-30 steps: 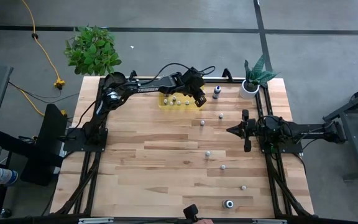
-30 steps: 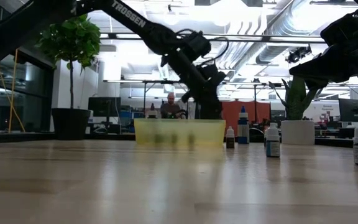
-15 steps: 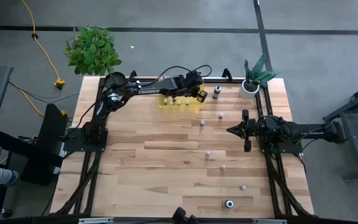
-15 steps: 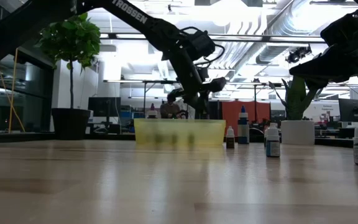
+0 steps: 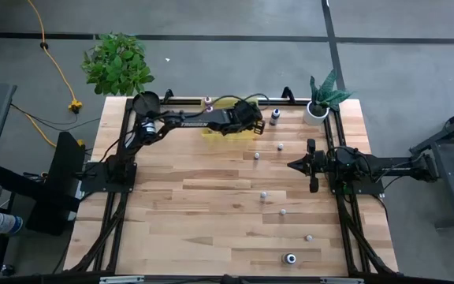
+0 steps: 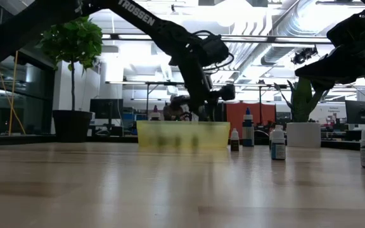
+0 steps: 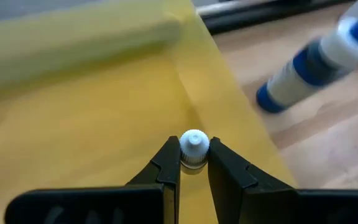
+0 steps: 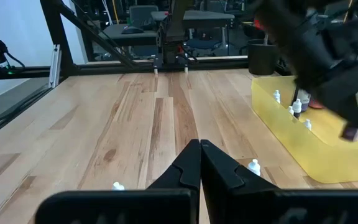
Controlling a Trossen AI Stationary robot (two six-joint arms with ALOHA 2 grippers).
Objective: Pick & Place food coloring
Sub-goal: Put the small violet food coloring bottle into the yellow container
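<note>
My left gripper (image 5: pixel 247 119) hangs over the right end of the yellow see-through bin (image 5: pixel 213 131), slanting down, shut on a tiny food coloring bottle with a white cap (image 7: pixel 194 148). Several more bottles stand inside the bin (image 8: pixel 297 106). Other food coloring bottles stand loose on the wooden table: a dark blue-capped one (image 5: pixel 274 117) right of the bin, and pale ones (image 5: pixel 256 155), (image 5: pixel 263 194), (image 5: pixel 309 237) toward the near right. My right gripper (image 5: pixel 294 165) waits shut at the table's right side, holding nothing. My left gripper pinches the little bottle between its two fingers at the white cap (image 7: pixel 194 157), one finger on each side. The fingers slant down from the table's left over the bin's yellow floor (image 7: pixel 92 112). The bottle's body is hidden below the fingers.
A white plant pot (image 5: pixel 316 112) stands at the far right corner, and a leafy plant (image 5: pixel 117 63) sits off the far left corner. Black frame rails (image 5: pixel 120 158) run along the table's left, right and far edges. Bare wood lies left of centre.
My left gripper has rolled about its own axis and tipped over the bin's right end, sinking a little. The arm now lies flatter along the far edge. My right arm has kept still.
</note>
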